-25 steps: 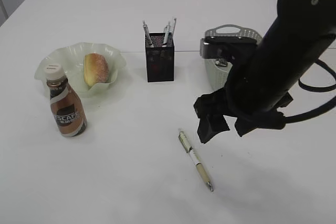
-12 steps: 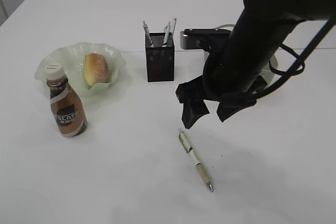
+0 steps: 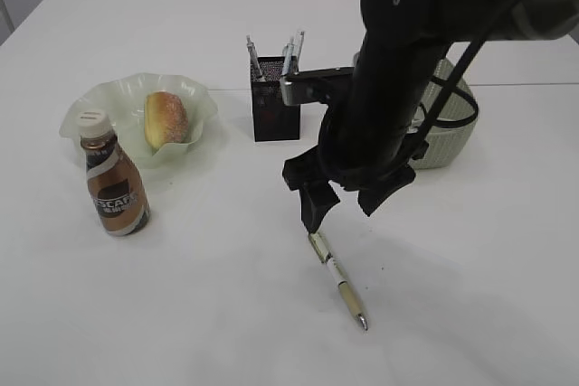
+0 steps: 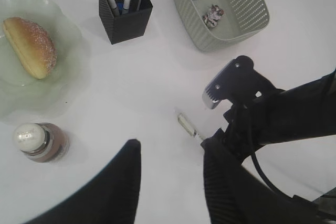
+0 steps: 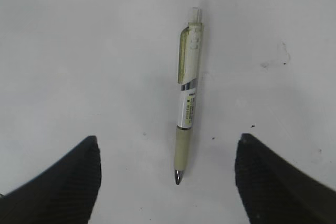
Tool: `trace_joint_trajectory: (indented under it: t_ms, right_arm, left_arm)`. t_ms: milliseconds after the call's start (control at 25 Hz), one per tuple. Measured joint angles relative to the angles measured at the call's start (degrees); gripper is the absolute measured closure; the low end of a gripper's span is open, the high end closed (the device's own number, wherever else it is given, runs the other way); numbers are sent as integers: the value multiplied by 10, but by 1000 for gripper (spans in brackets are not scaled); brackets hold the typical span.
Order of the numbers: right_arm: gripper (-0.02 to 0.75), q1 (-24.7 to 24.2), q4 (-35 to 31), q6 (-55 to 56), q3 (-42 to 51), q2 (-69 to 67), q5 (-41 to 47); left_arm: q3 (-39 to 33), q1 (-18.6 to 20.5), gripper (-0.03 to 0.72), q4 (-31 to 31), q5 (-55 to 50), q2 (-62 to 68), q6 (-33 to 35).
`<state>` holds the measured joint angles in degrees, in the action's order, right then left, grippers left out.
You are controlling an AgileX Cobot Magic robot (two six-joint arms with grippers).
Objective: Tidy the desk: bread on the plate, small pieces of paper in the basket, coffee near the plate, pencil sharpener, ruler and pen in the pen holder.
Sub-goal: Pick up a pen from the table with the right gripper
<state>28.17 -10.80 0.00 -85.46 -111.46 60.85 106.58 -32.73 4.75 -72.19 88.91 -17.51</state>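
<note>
the right gripper [image 3: 342, 202] has swung in from the right side of the table and now hangs just above the top end of the pen [image 3: 336, 277], its jaws spread wide and empty; a second ago it sat well off to the right, in front of the basket [image 3: 443, 137], which now shows again behind the arm. in the right wrist view the pen [image 5: 188, 90] lies flat on the white table [image 5: 79, 51] between the two dark fingers [image 5: 63, 182], touching neither. the pen has not moved. the left gripper [image 4: 170, 156] hovers high over the table, jaws partly apart and holding nothing. the bread [image 3: 166, 119] lies on the plate [image 3: 86, 106], the coffee bottle [image 3: 113, 187] stands just in front of it, and the pen holder [image 3: 274, 106] holds several pens, all as before.
</note>
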Motion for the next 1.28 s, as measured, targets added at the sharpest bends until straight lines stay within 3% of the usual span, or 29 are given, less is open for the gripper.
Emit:
trace_joint_trajectory:
  t_ms: [200,560,1280]
  right_arm:
    - [154,26,32,0,-1,-20,7]
    - [154,30,94,0,-1,-33,11]
    - [155,30,81,29,-2,-74,-22]
  left_arm:
    - [0,0,391,0,0,0,3]
    - [0,0,392,0,0,0,7]
    - [0,0,398,-8,0,0,7]
